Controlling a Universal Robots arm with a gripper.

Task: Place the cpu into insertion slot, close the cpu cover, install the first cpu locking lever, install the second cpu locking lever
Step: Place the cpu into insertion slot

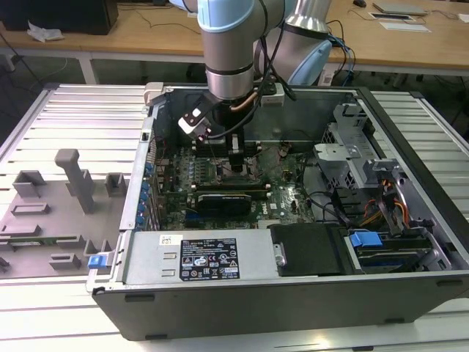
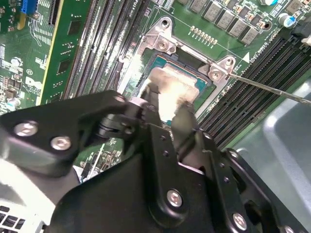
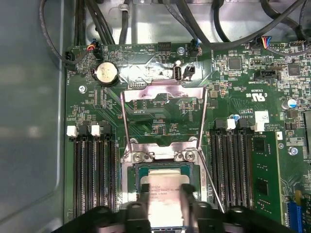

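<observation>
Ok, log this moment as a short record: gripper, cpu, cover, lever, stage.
gripper: down at the insertion slot, at the cpu
cpu: lying in the insertion slot
cpu cover: flipped open, lying back over the motherboard
locking lever: unhooked, angled out beside the slot
stage: cover not yet closed

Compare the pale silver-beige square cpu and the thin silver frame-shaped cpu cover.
The cpu is a solid plate; the cpu cover is a frame with a cut-out middle. The cpu lies in the insertion slot; the cpu cover is swung open beyond it. Both are square and metallic.
</observation>
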